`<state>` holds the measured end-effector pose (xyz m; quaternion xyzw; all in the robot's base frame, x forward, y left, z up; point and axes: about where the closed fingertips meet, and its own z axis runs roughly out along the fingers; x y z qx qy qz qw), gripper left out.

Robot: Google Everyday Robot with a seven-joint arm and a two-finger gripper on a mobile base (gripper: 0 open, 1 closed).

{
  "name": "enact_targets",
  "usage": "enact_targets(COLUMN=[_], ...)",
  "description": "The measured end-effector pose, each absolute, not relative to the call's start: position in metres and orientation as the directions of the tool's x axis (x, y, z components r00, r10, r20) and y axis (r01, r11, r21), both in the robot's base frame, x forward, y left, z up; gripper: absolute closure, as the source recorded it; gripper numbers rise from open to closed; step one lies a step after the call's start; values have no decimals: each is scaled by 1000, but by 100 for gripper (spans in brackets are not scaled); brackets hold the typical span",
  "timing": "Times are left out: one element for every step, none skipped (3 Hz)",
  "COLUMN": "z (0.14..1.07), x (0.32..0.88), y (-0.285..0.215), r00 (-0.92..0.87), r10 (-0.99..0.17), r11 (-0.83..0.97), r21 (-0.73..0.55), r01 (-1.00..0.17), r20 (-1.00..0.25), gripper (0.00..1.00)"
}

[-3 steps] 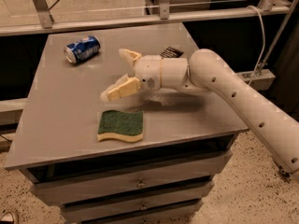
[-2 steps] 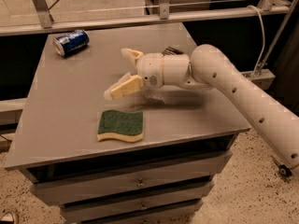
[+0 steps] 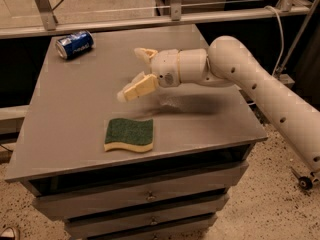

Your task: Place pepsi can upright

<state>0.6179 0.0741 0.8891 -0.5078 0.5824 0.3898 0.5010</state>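
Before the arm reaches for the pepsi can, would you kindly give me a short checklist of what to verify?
1. Is the pepsi can in plain view? Ok: nothing covers it near the far left corner of the table.
2. Is the can upright? Not ok: it lies on its side.
3. Is the gripper open and empty? Ok: its fingers are spread and hold nothing, above the table's middle.
4. Is the gripper at the can? Not ok: it is well apart, to the can's right.
5. Is the green sponge out of the way? Ok: it lies near the front edge.
6. Is the can safe from rolling off? Cannot tell: it lies close to the edge.
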Motion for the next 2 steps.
enact_targets(z=[899, 911], x=[625, 634], y=[66, 59], r00=[21, 25], r10=[-242, -287], r11=[179, 184], r21=[-66, -81], r01=[-982, -980], r20=[-970, -957], gripper=[0, 0])
